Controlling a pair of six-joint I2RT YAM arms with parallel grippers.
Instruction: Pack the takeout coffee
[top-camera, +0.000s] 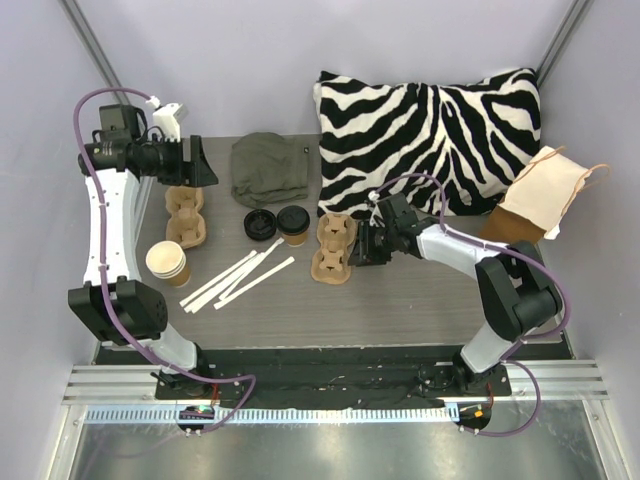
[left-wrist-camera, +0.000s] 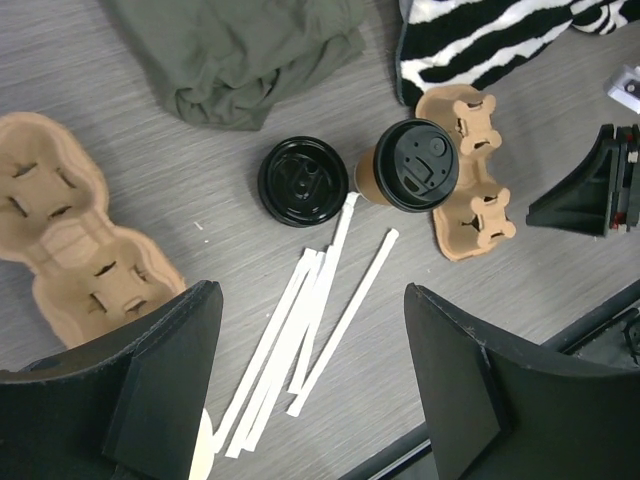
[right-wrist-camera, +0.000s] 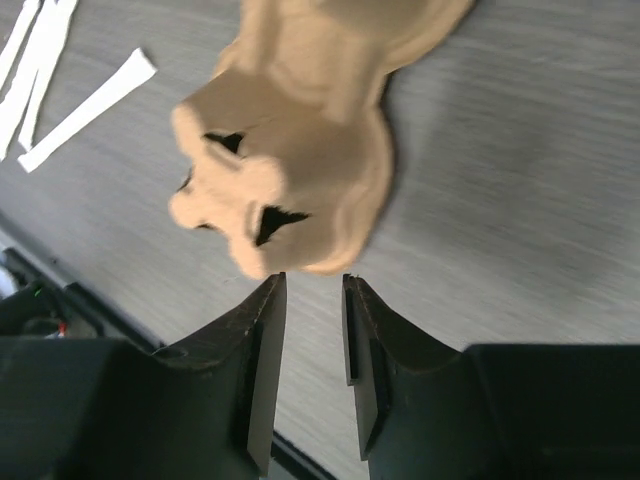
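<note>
Table (top-camera: 420, 300) grey wood-grain, both arms over it. Paper coffee cup (top-camera: 166, 262) stands upright and open-topped, pale rim showing, at the near left of the table: just beside the left arm's white link, in front of the left carrier (top-camera: 185, 215), left of the scattered white strips (top-camera: 240, 278). It sits in no carrier hole and neither gripper touches it. Left gripper (top-camera: 205, 162) is held high above the far-left part of the table, fingers (left-wrist-camera: 170, 380) wide apart with nothing between them; its wrist view looks down past them onto the strips (left-wrist-camera: 300, 340), a loose black lid (left-wrist-camera: 303, 181) and a lidded cup (left-wrist-camera: 418, 165). The lidded cup (top-camera: 293, 222) stands just beside the right carrier (top-camera: 333, 250), loose lid (top-camera: 259, 223) to its left, the two close but apart. Right gripper (top-camera: 358, 247) is low at the right-hand side of the right carrier; the fingers (right-wrist-camera: 260, 380) stand a narrow gap apart, bare table showing through the gap. Carrier (right-wrist-camera: 300, 170) edge sits right at the fingertips; cannot tell whether it touches them. Both holes of each carrier are empty. Green cloth (top-camera: 268, 168) bunched at the back, zebra pillow (top-camera: 430, 130) at back right, paper bag (top-camera: 545, 190) at far right.
</note>
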